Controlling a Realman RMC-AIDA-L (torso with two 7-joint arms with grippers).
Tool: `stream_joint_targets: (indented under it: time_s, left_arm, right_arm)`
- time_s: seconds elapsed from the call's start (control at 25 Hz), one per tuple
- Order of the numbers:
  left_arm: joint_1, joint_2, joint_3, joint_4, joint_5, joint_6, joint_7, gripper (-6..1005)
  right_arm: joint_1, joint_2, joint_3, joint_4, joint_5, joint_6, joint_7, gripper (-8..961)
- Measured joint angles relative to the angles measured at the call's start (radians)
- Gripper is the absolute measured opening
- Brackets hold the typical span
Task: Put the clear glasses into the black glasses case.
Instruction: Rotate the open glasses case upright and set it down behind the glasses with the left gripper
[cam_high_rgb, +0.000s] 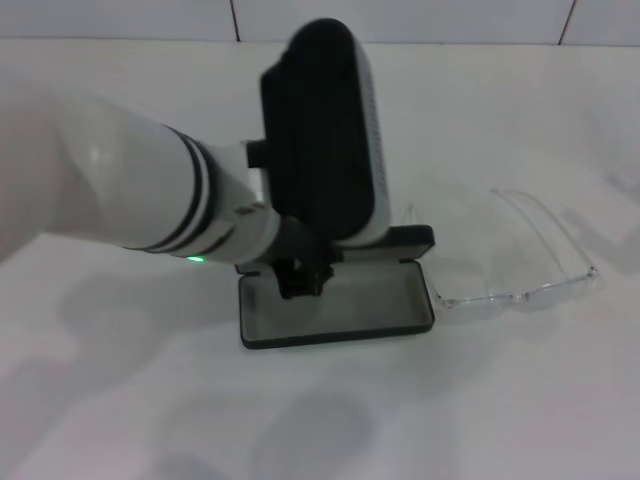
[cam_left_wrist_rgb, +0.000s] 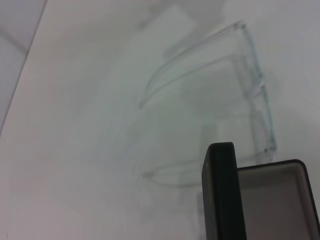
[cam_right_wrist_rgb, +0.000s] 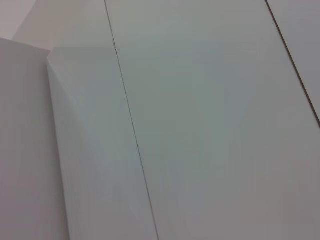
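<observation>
The black glasses case (cam_high_rgb: 335, 340) lies open at the table's middle, grey lining up, its lid (cam_high_rgb: 405, 240) standing along the far edge. The clear glasses (cam_high_rgb: 510, 298) rest unfolded on the white table just right of the case, arms pointing away from me. My left arm reaches in from the left, and my left gripper (cam_high_rgb: 302, 278) hangs over the case's rear left part, near the hinge line. In the left wrist view the glasses (cam_left_wrist_rgb: 257, 85) lie beyond the lid's edge (cam_left_wrist_rgb: 222, 195) and the lining (cam_left_wrist_rgb: 277, 200). My right gripper is out of view.
The white table top (cam_high_rgb: 480, 400) stretches around the case and glasses. A tiled white wall (cam_high_rgb: 400, 20) runs along the back. The right wrist view holds only white panels (cam_right_wrist_rgb: 200, 125).
</observation>
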Motion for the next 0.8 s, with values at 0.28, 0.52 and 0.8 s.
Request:
stream_joint_targets:
  time_s: [0.28, 0.52, 0.8]
  left_arm:
    - [-0.053, -0.001, 0.032, -0.078, -0.006, -0.088, 0.057, 280]
    - [-0.090, -0.003, 0.071, -0.162, -0.009, -0.181, 0.059, 298]
    - [-0.091, -0.004, 0.086, -0.191, -0.023, -0.260, 0.060, 319]
  right_arm:
    - [-0.022, 0.001, 0.004, 0.000, 0.001, -0.040, 0.002, 854]
    - [-0.036, 0.000, 0.006, 0.000, 0.003, -0.065, 0.006, 854]
    - [-0.044, 0.000, 0.007, 0.000, 0.003, -0.071, 0.006, 854]
